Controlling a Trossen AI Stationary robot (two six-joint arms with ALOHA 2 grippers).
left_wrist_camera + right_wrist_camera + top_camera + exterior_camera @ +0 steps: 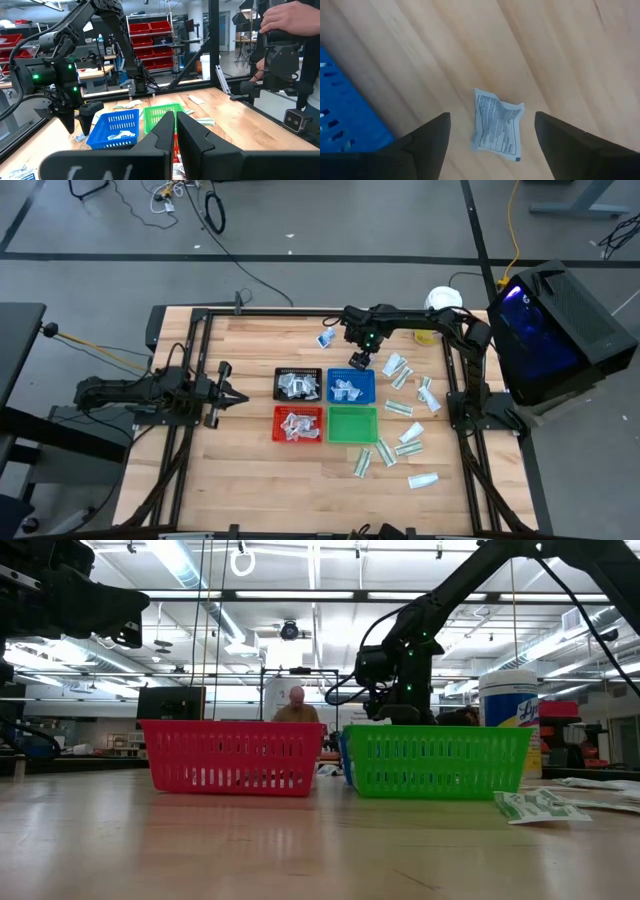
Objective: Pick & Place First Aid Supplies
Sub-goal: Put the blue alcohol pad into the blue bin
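Observation:
A small squarish white packet with bluish print lies flat on the wood just beyond the blue tray's far edge. My right gripper hangs open above it, pointing down, one finger on each side and clear of it; the same gripper shows from the side in the left wrist view. In the high view the right gripper hides this packet. Another bluish packet lies farther off. Narrow white-and-green packets are scattered on the table's right side. My left gripper waits shut at the table's left.
Four mesh trays stand in a square: black and blue on the far side, red and green on the near side. Black, blue and red hold packets. A white jar stands at the far right. A person's hands show beyond the table.

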